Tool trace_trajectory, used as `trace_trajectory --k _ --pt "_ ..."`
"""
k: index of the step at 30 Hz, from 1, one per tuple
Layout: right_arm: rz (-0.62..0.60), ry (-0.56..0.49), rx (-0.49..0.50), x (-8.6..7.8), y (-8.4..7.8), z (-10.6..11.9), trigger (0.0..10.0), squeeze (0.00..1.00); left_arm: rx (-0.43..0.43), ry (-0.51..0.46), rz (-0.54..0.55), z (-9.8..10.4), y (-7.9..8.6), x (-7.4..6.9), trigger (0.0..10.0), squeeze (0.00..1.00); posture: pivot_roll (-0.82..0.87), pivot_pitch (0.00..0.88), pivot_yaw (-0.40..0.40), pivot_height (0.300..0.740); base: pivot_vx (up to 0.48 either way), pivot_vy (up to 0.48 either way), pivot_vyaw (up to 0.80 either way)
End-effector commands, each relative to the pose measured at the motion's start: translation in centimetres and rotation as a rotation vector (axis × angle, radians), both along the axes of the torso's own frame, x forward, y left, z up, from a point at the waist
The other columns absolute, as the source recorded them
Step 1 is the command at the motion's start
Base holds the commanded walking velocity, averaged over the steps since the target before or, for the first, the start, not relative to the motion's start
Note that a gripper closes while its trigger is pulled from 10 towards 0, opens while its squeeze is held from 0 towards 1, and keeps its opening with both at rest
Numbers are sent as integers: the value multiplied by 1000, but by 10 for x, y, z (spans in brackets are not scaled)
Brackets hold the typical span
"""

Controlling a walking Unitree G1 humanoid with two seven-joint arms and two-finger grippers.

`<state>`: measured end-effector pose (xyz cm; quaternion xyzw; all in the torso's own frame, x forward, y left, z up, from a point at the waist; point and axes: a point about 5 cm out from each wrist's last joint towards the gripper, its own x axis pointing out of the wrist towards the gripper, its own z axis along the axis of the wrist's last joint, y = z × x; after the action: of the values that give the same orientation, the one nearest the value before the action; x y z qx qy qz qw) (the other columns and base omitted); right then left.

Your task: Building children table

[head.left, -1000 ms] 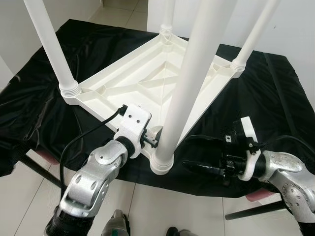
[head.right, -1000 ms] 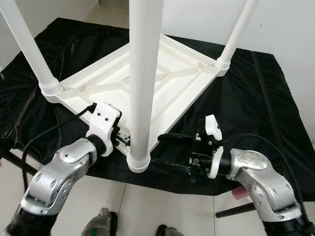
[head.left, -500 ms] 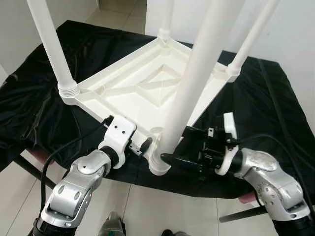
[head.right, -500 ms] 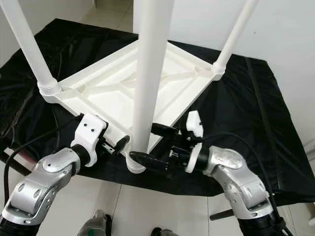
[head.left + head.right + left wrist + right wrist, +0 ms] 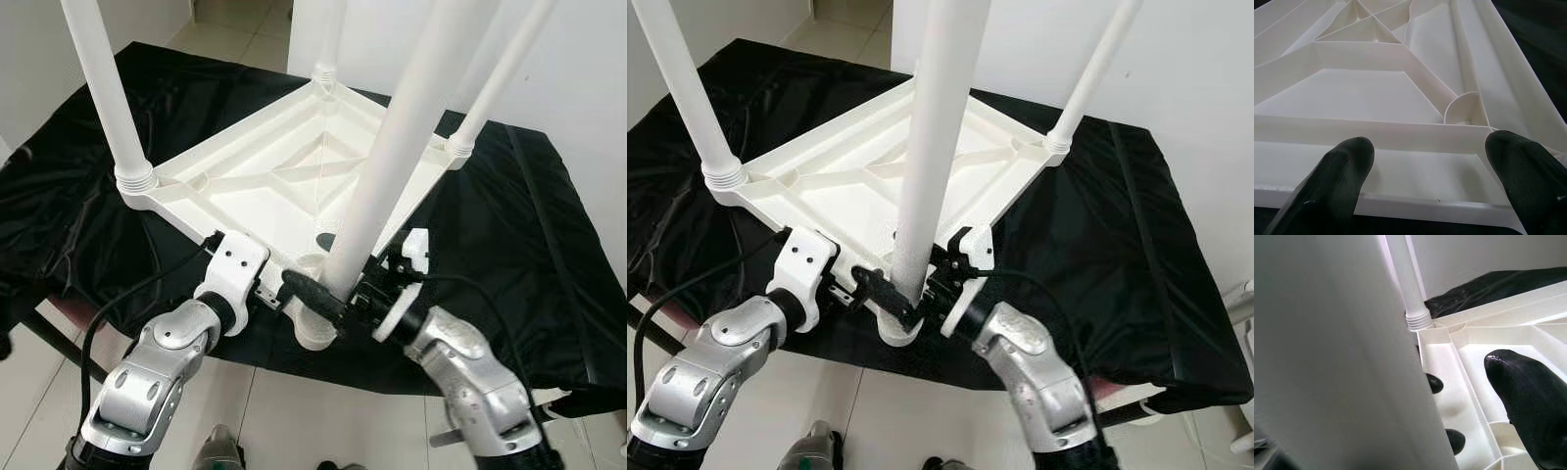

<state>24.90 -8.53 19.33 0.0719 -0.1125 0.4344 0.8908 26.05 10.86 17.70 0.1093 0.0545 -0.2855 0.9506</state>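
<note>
Head stereo pair: you look fwd and down from above, steep angle, onto the upturned white children table (image 5: 284, 176) lying on black cloth (image 5: 509, 225). Both eyes share that scene; R eye sits slightly offset, so the near leg (image 5: 931, 147) shifts across the frame. L wrist cam: very close, low, facing along the left tool (image 5: 1430, 176) across the table's ribbed underside. R wrist cam: pressed right up to the near leg, facing along the right tool (image 5: 1400, 396) toward a far leg (image 5: 1408, 289).
</note>
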Motion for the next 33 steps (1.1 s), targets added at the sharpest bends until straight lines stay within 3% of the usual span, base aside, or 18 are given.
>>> trace_trajectory --k 1,7,17,18,19,33 --pt "-90 22 11 3 -9 -5 10000 0 -3 -2 -40 0 -5 -1 10000 0 176 140 -116 740 0 0 0" --pt "-210 54 50 2 -19 -9 10000 0 -8 -3 -54 0 -9 0 10000 0 162 148 -112 740 0 0 0" --pt "-324 20 8 -2 -42 -8 10000 0 -17 1 -82 0 -14 0 10000 0 127 167 -94 740 0 0 0" --pt "-385 7 -17 -1 -59 -6 10000 0 -17 2 -90 0 -16 0 10000 0 120 171 -90 740 0 0 0" --pt "-407 2 -27 -1 -65 -5 10000 0 -17 2 -93 0 -16 0 10000 0 120 171 -90 740 0 0 0" --pt "-652 -10 -79 -3 -116 -7 10000 0 -26 -21 -172 2 -26 -2 10000 0 99 179 -67 740 0 0 0"
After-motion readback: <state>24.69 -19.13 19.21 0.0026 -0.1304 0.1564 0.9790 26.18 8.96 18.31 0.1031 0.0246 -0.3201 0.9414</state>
